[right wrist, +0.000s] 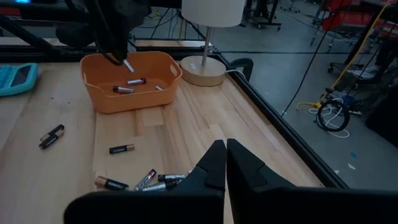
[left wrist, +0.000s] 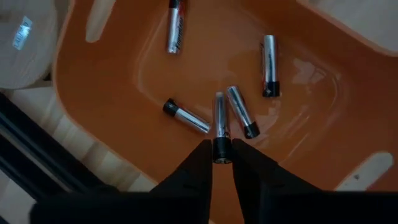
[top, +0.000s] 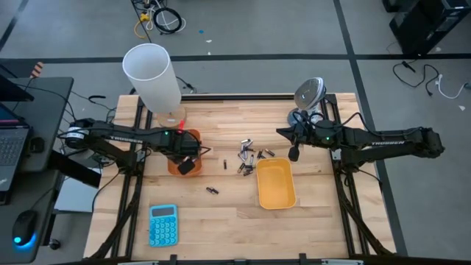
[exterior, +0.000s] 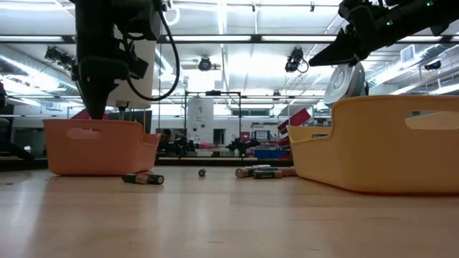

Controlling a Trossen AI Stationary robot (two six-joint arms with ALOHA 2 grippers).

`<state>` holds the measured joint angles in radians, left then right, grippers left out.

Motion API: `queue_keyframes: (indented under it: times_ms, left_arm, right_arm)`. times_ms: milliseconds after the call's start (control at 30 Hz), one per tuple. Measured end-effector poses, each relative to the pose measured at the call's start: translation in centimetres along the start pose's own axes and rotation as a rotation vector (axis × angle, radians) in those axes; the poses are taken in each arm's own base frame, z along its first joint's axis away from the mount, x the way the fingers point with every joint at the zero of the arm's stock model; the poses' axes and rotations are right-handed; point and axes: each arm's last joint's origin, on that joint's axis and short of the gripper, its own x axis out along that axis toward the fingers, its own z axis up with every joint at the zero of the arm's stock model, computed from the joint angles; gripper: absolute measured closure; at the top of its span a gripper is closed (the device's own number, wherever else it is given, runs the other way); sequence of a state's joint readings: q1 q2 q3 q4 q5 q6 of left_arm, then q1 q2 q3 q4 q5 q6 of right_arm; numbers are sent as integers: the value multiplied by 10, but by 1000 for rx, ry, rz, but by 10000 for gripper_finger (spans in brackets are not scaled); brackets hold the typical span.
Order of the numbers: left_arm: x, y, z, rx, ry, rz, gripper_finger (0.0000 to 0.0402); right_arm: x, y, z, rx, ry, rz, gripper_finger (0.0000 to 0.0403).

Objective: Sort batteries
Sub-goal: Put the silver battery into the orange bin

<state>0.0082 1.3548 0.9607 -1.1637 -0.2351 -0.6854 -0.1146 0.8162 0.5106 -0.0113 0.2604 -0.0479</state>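
The orange tray (left wrist: 298,81) sits near the table's left side beside the lamp base (right wrist: 202,70), and it already holds several silvery batteries (left wrist: 186,117) lying loose on its floor: I count four flat ones in the left wrist view. The left gripper (left wrist: 221,155) hangs right over that tray with a fifth cell (left wrist: 220,127) standing upright between its fingertips; the fingers sit just beside the cell's dark end, and I cannot tell whether they grip it or have let go. The yellow tray (top: 276,182) stands toward the right and shows nothing inside from above.

The unsorted batteries lie in a loose cluster (top: 246,154) on bare wood between the two trays, just beside the yellow tray's upper left corner, with a dark pair (top: 213,191) lower down and one (top: 224,162) closer to the orange tray. The right gripper (right wrist: 225,163) hovers above the cluster's right edge, fingers pressed together, holding nothing.

A blue calculator (top: 163,224) rests near the table's front edge on the left, well apart from the trays. The wood between it and the yellow tray is open, as is the front right corner
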Motion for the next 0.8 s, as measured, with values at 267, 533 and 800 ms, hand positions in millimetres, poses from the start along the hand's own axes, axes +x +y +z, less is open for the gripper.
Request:
queue_keyframes:
  times_ms: [267, 533, 800]
  left_arm:
    - [0, 0, 0, 4, -4, 6, 315]
    - [-1, 0, 1, 30, -17, 17, 314]
    - [-29, -11, 25, 165, -214, -103, 314]
  right_arm:
    - [0, 0, 0, 0, 0, 0, 400]
    - [0, 0, 0, 1, -1, 0, 400]
    - [0, 0, 0, 1, -1, 0, 400]
